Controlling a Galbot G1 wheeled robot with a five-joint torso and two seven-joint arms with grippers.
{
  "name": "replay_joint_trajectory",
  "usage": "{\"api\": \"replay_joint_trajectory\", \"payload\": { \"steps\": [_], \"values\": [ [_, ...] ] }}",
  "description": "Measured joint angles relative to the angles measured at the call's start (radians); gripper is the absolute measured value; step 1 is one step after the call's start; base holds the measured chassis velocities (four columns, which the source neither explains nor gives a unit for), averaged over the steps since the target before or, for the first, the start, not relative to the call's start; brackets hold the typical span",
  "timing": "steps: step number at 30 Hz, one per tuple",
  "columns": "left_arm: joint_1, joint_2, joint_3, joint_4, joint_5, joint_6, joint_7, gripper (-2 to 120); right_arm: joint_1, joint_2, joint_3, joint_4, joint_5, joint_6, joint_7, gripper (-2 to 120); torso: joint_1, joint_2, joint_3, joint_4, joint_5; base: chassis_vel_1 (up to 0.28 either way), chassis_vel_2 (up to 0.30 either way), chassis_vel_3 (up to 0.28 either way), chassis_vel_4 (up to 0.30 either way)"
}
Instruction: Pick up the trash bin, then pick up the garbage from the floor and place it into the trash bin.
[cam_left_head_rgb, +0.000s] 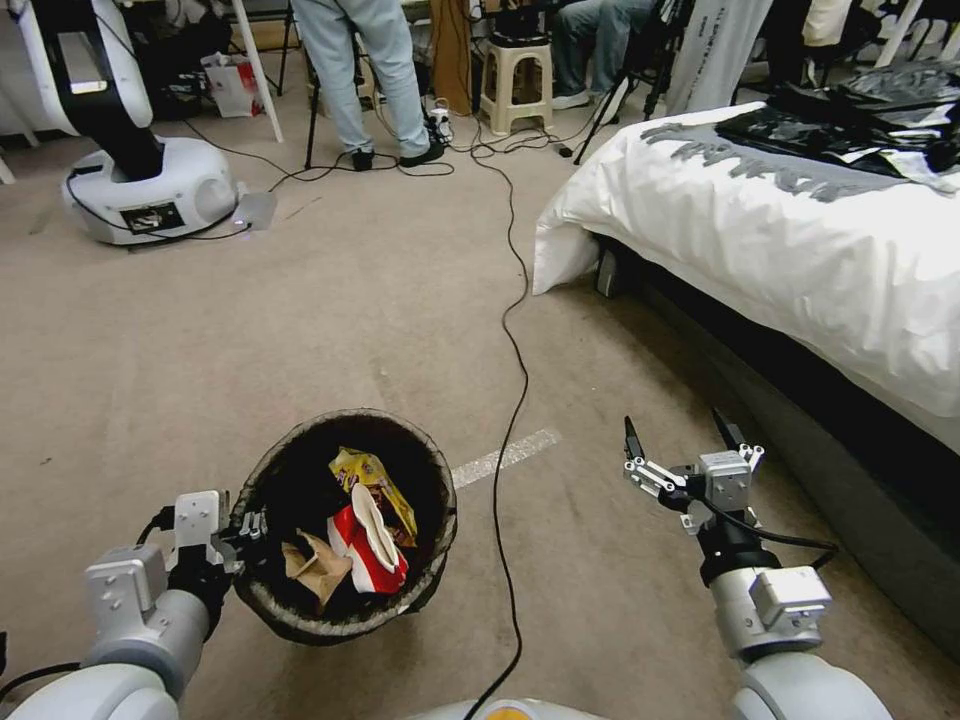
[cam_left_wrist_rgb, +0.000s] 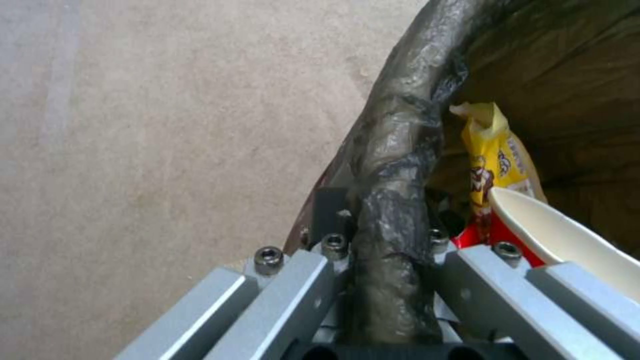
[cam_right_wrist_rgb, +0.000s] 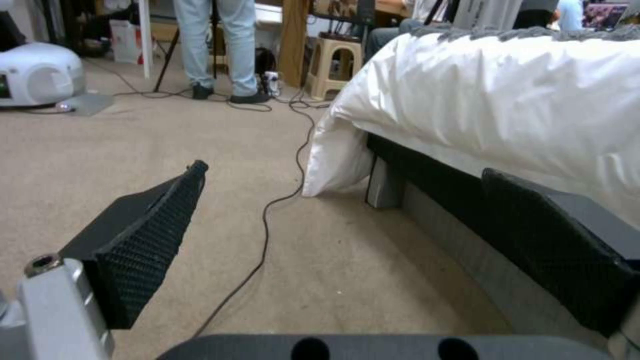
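Left gripper (cam_left_head_rgb: 245, 528) clamped on the rim of the round bag-lined trash bin (cam_left_head_rgb: 300, 480), held left of the black floor cable (cam_left_head_rgb: 512, 400) | bin holds yellow snack wrapper, red-white paper cup and brown paper | right gripper (cam_left_head_rgb: 685, 440) wide open, empty, nearer the white-covered bed (cam_left_head_rgb: 800, 250) | no floor litter visible near either arm.

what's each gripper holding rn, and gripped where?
Left gripper clamps the trash bin by its bag-covered rim. Right gripper is open, holding nothing.

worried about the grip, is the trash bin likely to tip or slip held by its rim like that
Probably light: the trash bin holds only a wrapper, a paper cup and brown paper. The left gripper clamps one rim edge, so it may tilt. The glossy bag liner under the fingers could slip.
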Motion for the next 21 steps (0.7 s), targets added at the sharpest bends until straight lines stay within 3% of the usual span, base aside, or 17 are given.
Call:
{"api": "replay_joint_trajectory", "payload": {
  "steps": [9, 13, 21],
  "values": [
    [0.004, -0.009, -0.031, 0.000, -0.027, 0.000, -0.025, 1, 0.009, -0.004, -0.008, 0.000, 0.002, -0.009, 0.000, 100, 0.000, 0.000, 0.000, 0.0002, 0.0000, 0.000, 0.000, 0.000, 0.000],
    [0.009, -0.027, -0.099, 0.000, -0.054, 0.000, -0.023, 1, 0.011, -0.009, -0.008, 0.000, 0.004, -0.012, 0.000, 100, 0.000, 0.000, 0.000, 0.0002, 0.0000, 0.000, 0.000, 0.000, 0.000],
    [0.035, -0.070, -0.278, 0.000, -0.074, 0.000, 0.054, 1, 0.015, -0.009, -0.004, 0.002, 0.016, -0.019, 0.007, 100, 0.000, 0.000, 0.000, 0.0006, 0.0000, 0.000, 0.000, 0.000, 0.000]
  ]
}}
